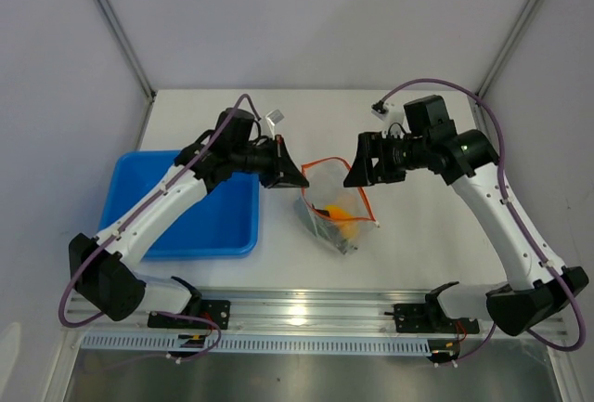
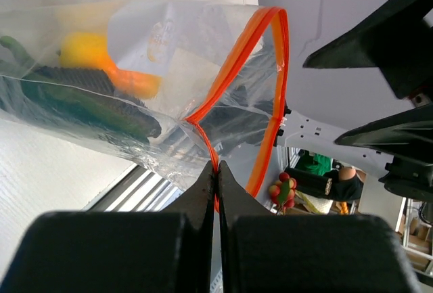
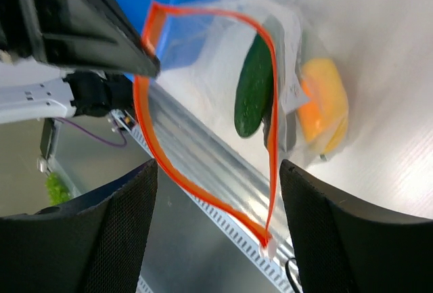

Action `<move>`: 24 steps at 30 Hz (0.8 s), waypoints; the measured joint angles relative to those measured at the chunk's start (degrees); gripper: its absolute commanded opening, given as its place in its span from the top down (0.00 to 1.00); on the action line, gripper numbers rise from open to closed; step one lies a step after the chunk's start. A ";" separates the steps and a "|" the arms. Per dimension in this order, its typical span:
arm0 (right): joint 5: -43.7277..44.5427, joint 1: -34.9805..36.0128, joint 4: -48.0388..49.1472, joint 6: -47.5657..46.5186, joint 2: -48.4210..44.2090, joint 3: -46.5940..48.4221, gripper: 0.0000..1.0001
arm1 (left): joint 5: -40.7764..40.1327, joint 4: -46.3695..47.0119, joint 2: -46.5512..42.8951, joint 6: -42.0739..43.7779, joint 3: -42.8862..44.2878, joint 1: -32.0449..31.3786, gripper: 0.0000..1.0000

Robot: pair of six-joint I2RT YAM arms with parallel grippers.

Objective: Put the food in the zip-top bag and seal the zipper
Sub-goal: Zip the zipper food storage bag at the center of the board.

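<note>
The food sits inside the zip-top bag (image 1: 336, 205) at the centre of the top view: a rounded yellow-orange piece (image 1: 344, 213) with dark green pieces (image 1: 336, 233) beside and below it, all gathered in the bag's lower end. In the right wrist view one green piece (image 3: 254, 87) lies lengthwise just left of the yellow-orange one (image 3: 325, 107), both behind the clear film. The zipper (image 1: 327, 162) is not sealed; its orange-red strip gapes as an open loop at the bag's upper end, the mouth turned toward the right arm. The left gripper (image 1: 303, 181) comes in from the left of the frame and is clamped tight on the strip at the mouth's left corner; in its own camera the two fingers meet with the orange strip (image 2: 233, 63) pinched between them. The right gripper (image 1: 356, 170) is at the mouth's right corner with its jaws spread wide, and the orange loop (image 3: 145, 124) lies between them; whether either finger touches it cannot be told. A blue tray (image 1: 223, 226) stands on the table (image 1: 418, 253) to the left of the bag, under the left arm.
</note>
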 measured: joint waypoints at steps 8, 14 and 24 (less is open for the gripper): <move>3.34 3.74 -3.34 -2.80 -2.43 -3.48 0.24 | 1.01 0.74 1.25 -1.40 1.20 1.44 0.99; 6.10 6.86 -4.74 -2.82 -4.59 -7.23 0.24 | 1.22 0.83 1.40 -1.42 1.64 2.03 0.99; 9.09 8.79 -5.75 -3.43 -8.96 -11.78 0.25 | 1.92 0.92 1.51 -1.46 1.64 2.12 0.99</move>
